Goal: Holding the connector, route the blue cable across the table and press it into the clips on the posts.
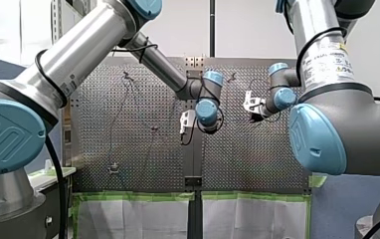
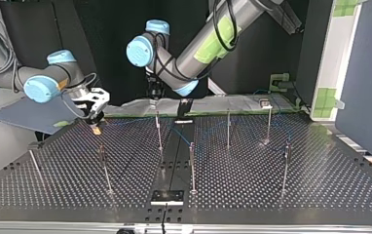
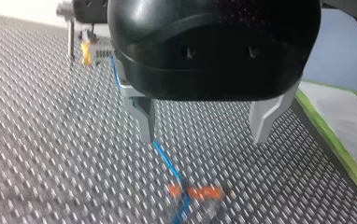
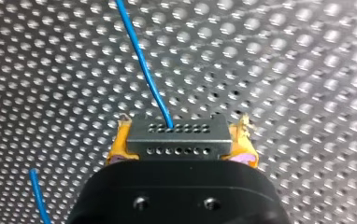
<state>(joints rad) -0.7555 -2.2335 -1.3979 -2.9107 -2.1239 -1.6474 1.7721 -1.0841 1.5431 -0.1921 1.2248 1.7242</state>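
A grey perforated metal worktop [image 2: 320, 170] carries thin upright posts [image 2: 192, 165], set well apart from one another. In the top view a dark backdrop hangs behind it. A blue panel [image 2: 369, 73] stands at that view's right, beside a white frame marked with green tape [image 2: 326, 97]. In the front view, more green tape edges the worktop's near side, above white sheets [image 1: 133, 219].

My right pincer [image 4: 181, 128], with yellow pads, is clamped on the grey connector [image 4: 179, 144], above the surface at the top view's left. The blue cable [image 4: 144, 60] leaves the connector and lies across the worktop among the posts. My left pincer [image 3: 204, 135] hangs with its fingers spread apart, gripping nothing, low over the surface. The cable runs close past one of its fingers.
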